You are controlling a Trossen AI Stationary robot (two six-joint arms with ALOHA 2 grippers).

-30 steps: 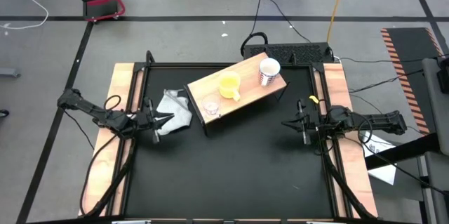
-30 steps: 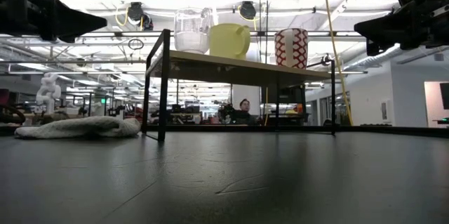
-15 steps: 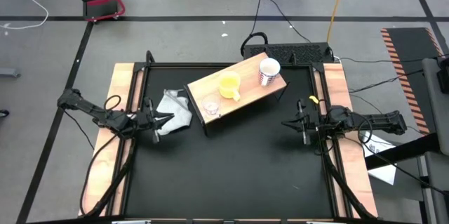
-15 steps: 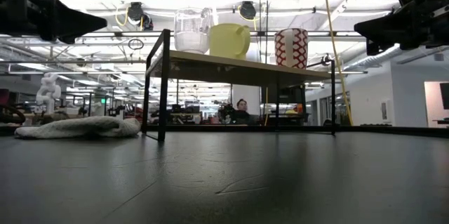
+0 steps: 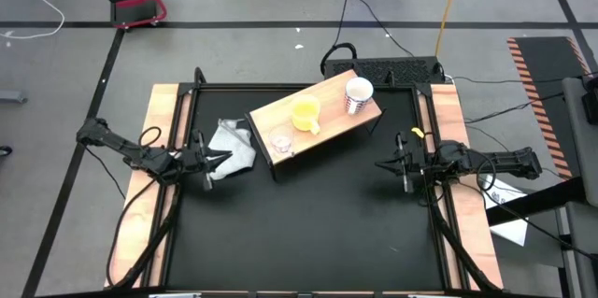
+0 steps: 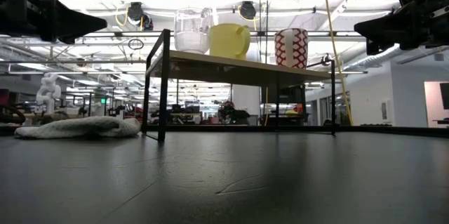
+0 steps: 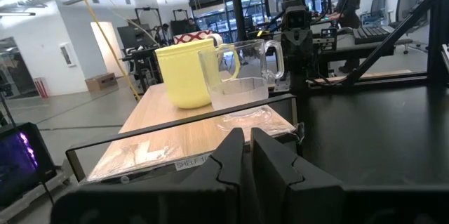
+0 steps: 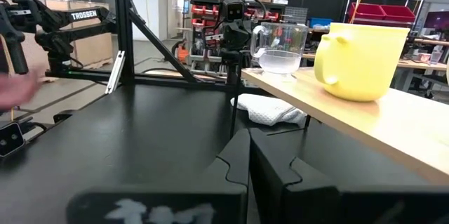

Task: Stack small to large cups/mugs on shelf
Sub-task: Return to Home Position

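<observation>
the small clear glass cup [image 5: 280, 140], the yellow mug [image 5: 305, 113] and the white mug with the red pattern [image 5: 358, 94] stand upright in a row on the wood-grain top of the shelf [image 5: 336, 122], each apart from the next, running from smallest at the end nearer the left arm to largest at the far end; they stand side by side, not nested. none of the three has shifted over the last second, and the shelf sits at the same angle on the black tabletop [image 5: 308, 223]. the white-grey cloth [image 5: 231, 146] lies on the table just beside the shelf's glass-cup end, also unmoved. the left gripper [image 5: 217, 158] hangs over the table's left edge by the cloth, its fingers drawn close together on nothing; the right gripper [image 5: 381, 164] hangs at the right edge, well apart from the shelf, fingers likewise pressed together and empty. neither arm has moved between the pictures, so both seem to have already settled in their resting pose. the one thing that differs is in the room behind: a person who showed under the shelf in the low view half a second ago is gone from there now. by my reading the sorting is finished and nothing is left but for the arms to hold where they are.
</observation>
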